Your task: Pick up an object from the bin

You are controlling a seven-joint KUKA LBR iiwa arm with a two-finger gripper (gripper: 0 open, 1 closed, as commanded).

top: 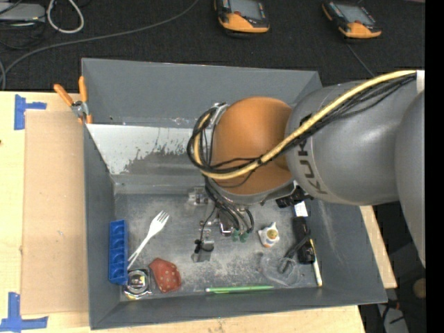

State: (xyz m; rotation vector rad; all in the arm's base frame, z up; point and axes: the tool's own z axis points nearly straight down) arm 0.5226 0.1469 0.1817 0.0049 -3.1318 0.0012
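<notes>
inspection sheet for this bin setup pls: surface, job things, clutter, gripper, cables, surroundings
surface: grey metal bin, floor scuffed and dusty
job's things: white plastic fork, blue ribbed plastic strip, red lumpy piece and round metal item at the view's lower left; thin green stick along the near wall; small white-and-yellow piece and black part at right
clutter: nothing seen
grippers: gripper low over bare floor mid-bin, between the fork and the white-and-yellow piece
cables: yellow and black cables looped over the arm's orange cover
surroundings: two orange-and-black handheld devices and a white cable on the dark floor behind the bin
</notes>
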